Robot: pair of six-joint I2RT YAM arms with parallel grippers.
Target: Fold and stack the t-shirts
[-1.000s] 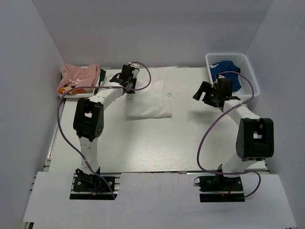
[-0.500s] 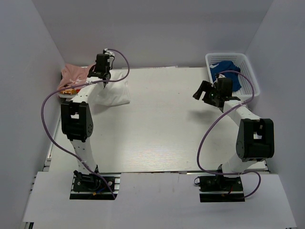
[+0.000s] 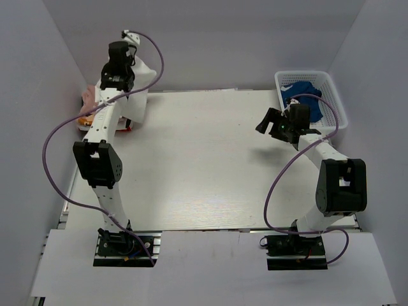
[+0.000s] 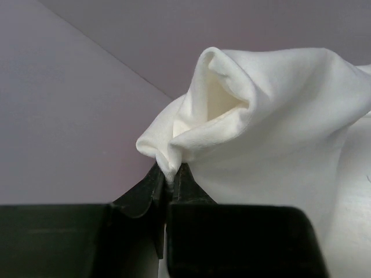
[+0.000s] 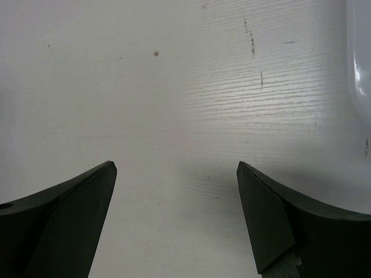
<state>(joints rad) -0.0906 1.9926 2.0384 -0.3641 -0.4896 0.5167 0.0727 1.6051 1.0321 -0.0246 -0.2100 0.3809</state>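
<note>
Cloth and wood-grain finishes
The white t-shirt (image 4: 278,116) is looking soft and matt; the bench (image 5: 185,104) is showing pale, faintly scuffed wood grain.

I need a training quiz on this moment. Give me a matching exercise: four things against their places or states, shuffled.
Things:
1. white t-shirt
2. pink t-shirt
3. blue cloth
4. right gripper

Places or states:
A. open, above the bare table
B. pinched in the left gripper, lifted off the surface
C. lying at the far-left corner
D. inside the white basket

Pairs: 1-B, 2-C, 3-D, 4-A.
</note>
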